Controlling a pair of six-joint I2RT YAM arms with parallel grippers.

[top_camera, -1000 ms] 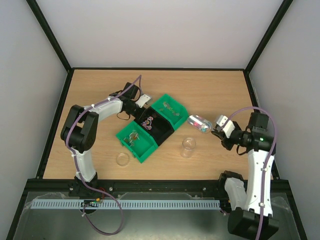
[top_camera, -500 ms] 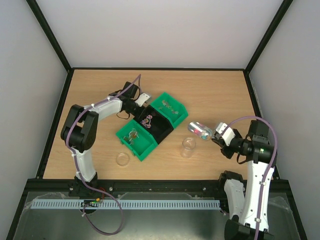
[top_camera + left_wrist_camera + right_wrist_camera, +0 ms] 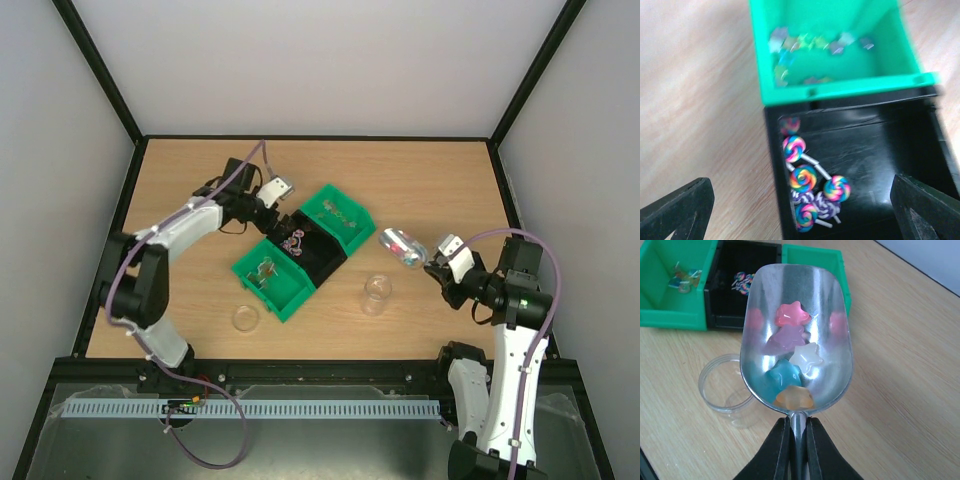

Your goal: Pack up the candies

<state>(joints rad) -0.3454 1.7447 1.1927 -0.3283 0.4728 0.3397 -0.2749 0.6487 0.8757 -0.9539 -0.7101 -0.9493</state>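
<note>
My right gripper [image 3: 798, 440] is shut on the handle of a metal scoop [image 3: 825, 305]. The scoop holds several star-shaped candies [image 3: 792, 315] in pink, purple, white, teal and orange. From above, the scoop [image 3: 400, 246] hangs level, just up and right of a clear empty jar [image 3: 376, 293], with the right gripper [image 3: 437, 262] behind it. My left gripper [image 3: 800, 205] stands open over the black bin [image 3: 880, 150], above a cluster of swirl lollipops [image 3: 804, 178]. Nothing sits between its fingers [image 3: 675, 210]. More small candies [image 3: 810, 42] lie in the far green bin [image 3: 840, 90].
Three bins sit in a diagonal row: far green [image 3: 340, 215], black [image 3: 310, 250], near green [image 3: 275, 280] with a few small items. A clear lid [image 3: 245, 319] lies near the front left. The jar [image 3: 720, 385] stands left of and below the scoop.
My left gripper has opened and drawn back up and to the left from the black bin. The right gripper and its scoop dipped, then came back up slightly.
</note>
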